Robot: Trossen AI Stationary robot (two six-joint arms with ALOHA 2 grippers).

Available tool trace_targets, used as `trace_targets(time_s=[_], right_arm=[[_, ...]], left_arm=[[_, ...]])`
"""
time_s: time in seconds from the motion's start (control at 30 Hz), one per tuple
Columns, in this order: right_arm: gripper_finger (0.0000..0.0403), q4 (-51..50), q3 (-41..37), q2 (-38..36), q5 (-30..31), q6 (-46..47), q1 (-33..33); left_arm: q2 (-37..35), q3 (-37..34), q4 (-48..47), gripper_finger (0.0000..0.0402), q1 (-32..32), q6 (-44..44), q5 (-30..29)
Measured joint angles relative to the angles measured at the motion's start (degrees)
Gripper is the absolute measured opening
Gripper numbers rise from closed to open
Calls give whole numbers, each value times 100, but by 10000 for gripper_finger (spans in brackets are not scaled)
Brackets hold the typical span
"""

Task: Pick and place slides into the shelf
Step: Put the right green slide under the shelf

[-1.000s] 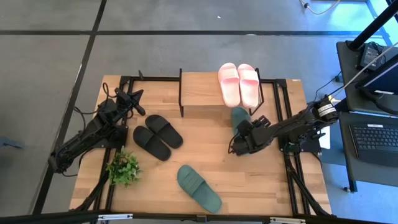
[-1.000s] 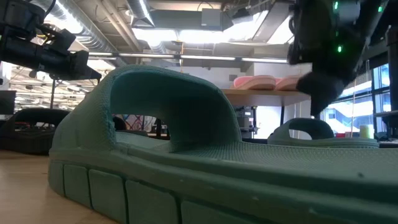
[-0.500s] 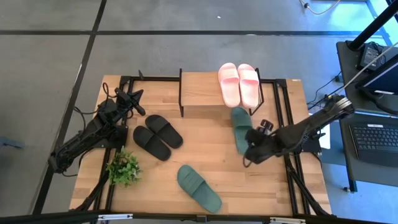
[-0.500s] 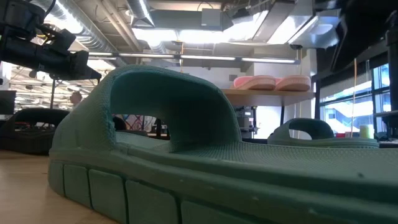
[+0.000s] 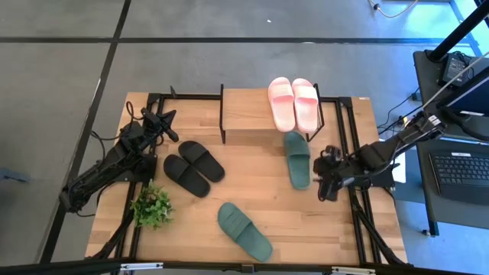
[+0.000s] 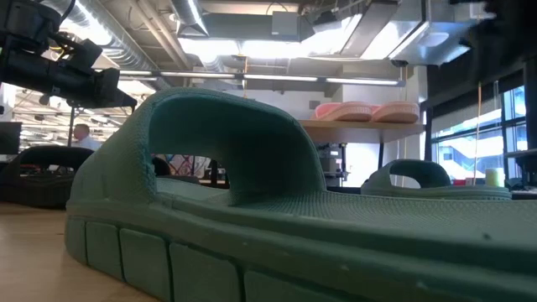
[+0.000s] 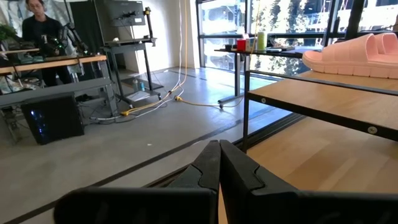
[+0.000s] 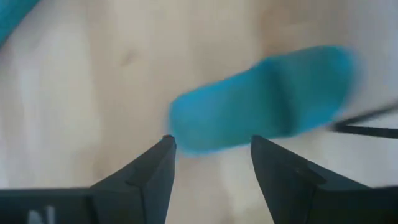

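Right claw [image 5: 327,183] at frame right, half open, empty, just beside a green slide [image 5: 296,158] below the shelf [image 5: 246,114]. Left claw [image 5: 170,127] at upper left, fingers pressed together, holding nothing.

no readable words, no numbers, no signs on anything in view
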Motion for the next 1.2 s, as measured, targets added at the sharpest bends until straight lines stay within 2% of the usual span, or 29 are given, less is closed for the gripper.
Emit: trace_targets(time_s=[0.07, 0.27, 0.43, 0.87, 1.07, 1.2], right_arm=[[210, 476, -357, 2, -379, -194, -30], [210, 3069, -1656, -2, -1794, -288, -110], [210, 4420, -2397, -2, -2130, -55, -164], [210, 4643, -3001, 13, -2319, -30, -488], [210, 4582, -3003, 13, -2319, -446, -783], [210, 4631, -3003, 49, -2576, -650, -937]], left_arm=[[0, 0, 0, 0, 2, -2, 0], [0, -2, 0, 0, 2, -7, 0], [0, 0, 1, 0, 1, -26, 0], [0, -2, 0, 0, 1, -48, 0], [0, -2, 2, 0, 2, -44, 0], [0, -2, 1, 0, 1, -44, -1]])
